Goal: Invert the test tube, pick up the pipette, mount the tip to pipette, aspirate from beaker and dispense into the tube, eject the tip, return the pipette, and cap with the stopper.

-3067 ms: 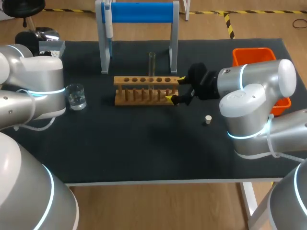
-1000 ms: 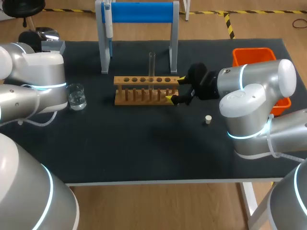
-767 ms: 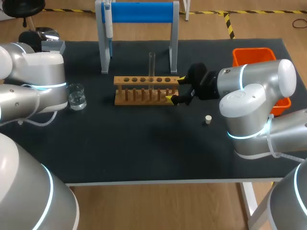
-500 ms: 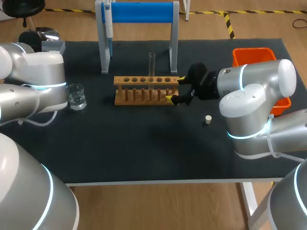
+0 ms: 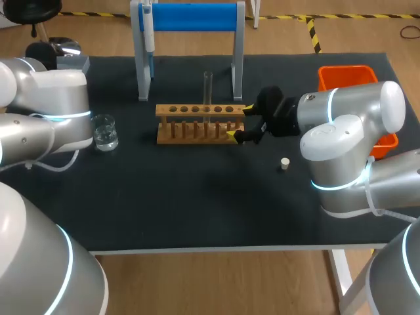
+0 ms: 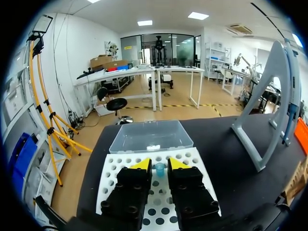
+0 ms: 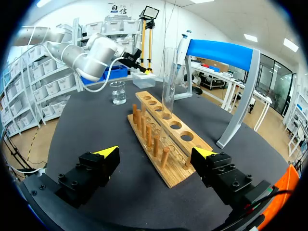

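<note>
In the left wrist view my left gripper [image 6: 159, 163] hangs over the white tip rack [image 6: 115, 175], shut on a blue pipette tip [image 6: 159, 168] that stands in the rack. The pipette [image 5: 149, 29] hangs on the blue stand [image 5: 190, 16]. A clear test tube [image 5: 208, 88] stands upright in the wooden rack [image 5: 197, 125]. My right gripper [image 5: 239, 123] is open at the rack's right end; in the right wrist view this right gripper [image 7: 156, 152] straddles the end of the rack [image 7: 180, 166], with the test tube [image 7: 168, 82] ahead. The beaker [image 5: 104, 131] sits at the left, the stopper [image 5: 285, 163] to the right.
An orange bin [image 5: 348, 75] stands at the far right, partly behind my right arm. The tip rack's clear lid [image 6: 150, 136] lies open beyond the left gripper. The stand's grey leg [image 6: 262, 125] rises beside the tip rack.
Since the earliest frame my left arm has shifted slightly toward the far left corner. Over the last second nothing visibly moves in the head view. The right arm has kept still.
</note>
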Controlling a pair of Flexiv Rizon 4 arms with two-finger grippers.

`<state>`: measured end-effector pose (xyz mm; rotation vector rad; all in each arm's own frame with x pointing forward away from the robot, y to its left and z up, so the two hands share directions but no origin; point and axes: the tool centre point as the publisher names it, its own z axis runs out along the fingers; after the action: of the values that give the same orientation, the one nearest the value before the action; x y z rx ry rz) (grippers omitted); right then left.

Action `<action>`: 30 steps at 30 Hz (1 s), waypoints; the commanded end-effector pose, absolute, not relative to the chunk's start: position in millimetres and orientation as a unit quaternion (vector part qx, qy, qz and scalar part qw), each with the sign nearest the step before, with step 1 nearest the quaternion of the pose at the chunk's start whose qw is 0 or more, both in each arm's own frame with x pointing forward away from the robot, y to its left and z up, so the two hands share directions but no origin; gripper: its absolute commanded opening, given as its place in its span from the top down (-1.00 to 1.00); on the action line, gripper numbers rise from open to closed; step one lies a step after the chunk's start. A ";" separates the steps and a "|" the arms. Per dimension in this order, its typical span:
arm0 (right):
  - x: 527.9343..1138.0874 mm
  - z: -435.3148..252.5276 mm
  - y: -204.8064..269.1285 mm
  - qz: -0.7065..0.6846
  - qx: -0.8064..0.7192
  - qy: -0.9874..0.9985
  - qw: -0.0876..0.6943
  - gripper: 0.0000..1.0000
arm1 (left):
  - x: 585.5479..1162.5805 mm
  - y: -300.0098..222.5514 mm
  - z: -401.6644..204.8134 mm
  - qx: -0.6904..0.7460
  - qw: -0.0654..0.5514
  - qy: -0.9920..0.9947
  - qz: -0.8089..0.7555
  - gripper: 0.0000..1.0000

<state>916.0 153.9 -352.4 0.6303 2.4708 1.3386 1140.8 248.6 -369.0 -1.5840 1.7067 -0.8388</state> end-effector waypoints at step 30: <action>915.8 -352.5 153.3 0.461 0.217 0.851 0.130 -1.00 | 1144.0 249.5 -368.5 -0.607 0.328 0.650 -0.319 1.00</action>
<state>916.0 153.9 -352.4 0.6303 2.4708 1.3385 1143.2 249.5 -367.6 -1.5904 1.7079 -0.8351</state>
